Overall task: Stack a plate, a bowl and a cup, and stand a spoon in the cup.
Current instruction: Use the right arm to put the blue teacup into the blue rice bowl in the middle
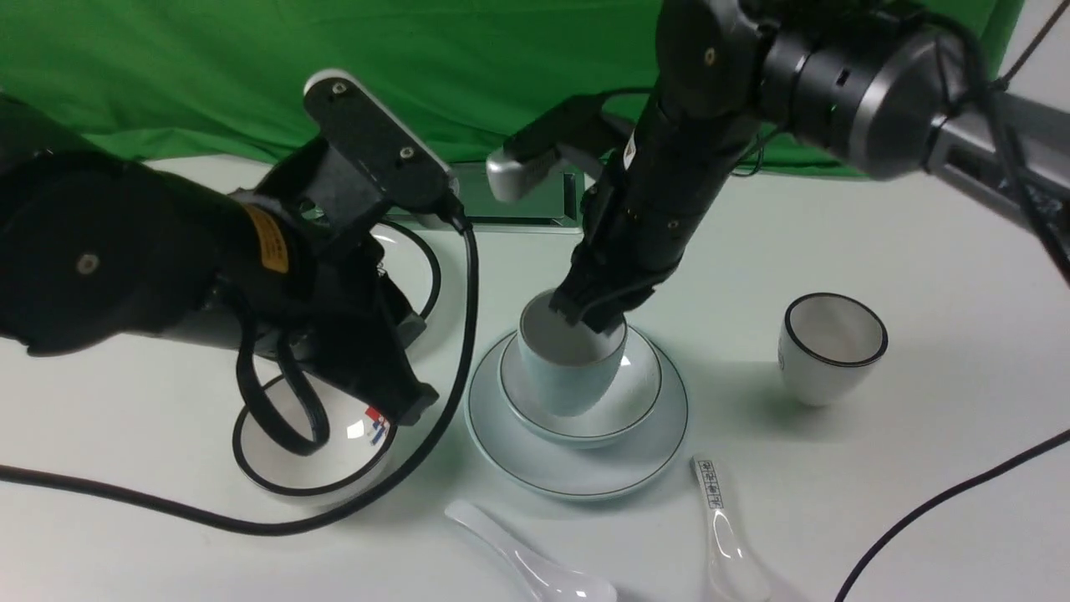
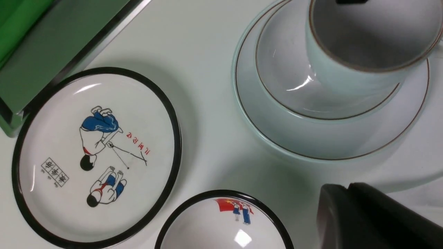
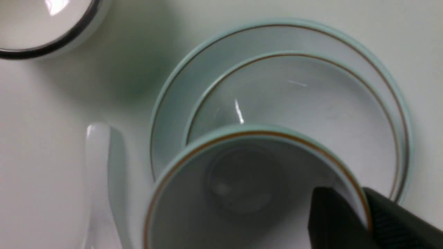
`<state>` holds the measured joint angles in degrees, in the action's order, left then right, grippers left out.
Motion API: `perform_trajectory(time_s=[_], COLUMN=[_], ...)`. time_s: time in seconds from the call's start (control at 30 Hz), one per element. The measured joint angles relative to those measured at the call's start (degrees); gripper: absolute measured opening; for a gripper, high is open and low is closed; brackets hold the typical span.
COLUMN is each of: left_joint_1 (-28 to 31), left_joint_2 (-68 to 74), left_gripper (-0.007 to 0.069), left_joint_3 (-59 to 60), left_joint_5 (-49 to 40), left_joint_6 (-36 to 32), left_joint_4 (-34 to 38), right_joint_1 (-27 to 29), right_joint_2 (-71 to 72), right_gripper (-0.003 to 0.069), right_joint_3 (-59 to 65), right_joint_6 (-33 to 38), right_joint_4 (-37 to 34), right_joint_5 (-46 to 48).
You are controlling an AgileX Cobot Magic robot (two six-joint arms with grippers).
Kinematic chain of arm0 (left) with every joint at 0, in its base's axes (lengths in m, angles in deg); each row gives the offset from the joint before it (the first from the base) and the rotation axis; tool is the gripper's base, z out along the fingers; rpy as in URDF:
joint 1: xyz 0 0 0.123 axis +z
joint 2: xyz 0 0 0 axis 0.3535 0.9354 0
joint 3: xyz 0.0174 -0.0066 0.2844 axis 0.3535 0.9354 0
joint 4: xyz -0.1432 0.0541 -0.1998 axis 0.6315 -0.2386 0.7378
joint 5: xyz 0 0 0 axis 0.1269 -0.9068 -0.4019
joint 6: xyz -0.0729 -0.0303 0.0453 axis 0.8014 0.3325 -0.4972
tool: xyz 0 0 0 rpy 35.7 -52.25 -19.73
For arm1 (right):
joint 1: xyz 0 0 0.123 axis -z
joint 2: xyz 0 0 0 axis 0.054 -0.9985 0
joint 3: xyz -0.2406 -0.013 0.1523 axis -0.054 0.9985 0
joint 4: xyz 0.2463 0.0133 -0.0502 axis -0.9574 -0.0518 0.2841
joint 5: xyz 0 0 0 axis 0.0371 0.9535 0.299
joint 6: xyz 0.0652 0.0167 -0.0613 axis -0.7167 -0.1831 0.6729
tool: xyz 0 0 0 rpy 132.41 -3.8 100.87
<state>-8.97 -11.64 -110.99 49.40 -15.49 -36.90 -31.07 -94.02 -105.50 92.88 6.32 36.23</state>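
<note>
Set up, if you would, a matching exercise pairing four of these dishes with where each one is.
1. pale blue cup
2. pale blue bowl
3. plain white spoon
4. black-rimmed cup

A. resting on the pale blue plate
B. rim pinched by the right end effector
C. standing alone at the robot's right
D. lying nearer the robot than the plate

Pairs: 1-B, 2-A, 3-D, 4-C

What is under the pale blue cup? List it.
Under the pale blue cup, pinched by the right gripper: the pale blue bowl, itself on the pale blue plate. Covered: the cup's base, so contact with the bowl is unclear.
</note>
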Motion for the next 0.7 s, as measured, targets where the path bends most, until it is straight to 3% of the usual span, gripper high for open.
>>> perform_trajectory(time_s=[0.5,0.57,0.67,0.7], left_joint_1=[0.0,0.0,0.0,0.0], left_joint_2=[0.0,0.0,0.0,0.0], left_gripper=[-0.0029,-0.0029,-0.0029,-0.0029], left_joint_3=[0.0,0.0,0.0,0.0], left_joint_5=[-0.02,-0.02,-0.14,-0.14], left_joint_6=[0.0,0.0,0.0,0.0], left_joint_4=[0.0,0.0,0.0,0.0], right_joint_1=[0.62,0.62,0.68,0.68], right_joint_2=[-4.46,-4.46,-4.46,-4.46], right_gripper=[0.0106,0.0162,0.0324,0.0334], right_joint_3=[0.52,0.52,-0.06,-0.14], right_joint_6=[0.18,0.18,-0.44,-0.52], right_joint_4=[1.16,1.35,1.41,1.41], right_joint_5=[-5.03,-4.89,-3.06,-2.81])
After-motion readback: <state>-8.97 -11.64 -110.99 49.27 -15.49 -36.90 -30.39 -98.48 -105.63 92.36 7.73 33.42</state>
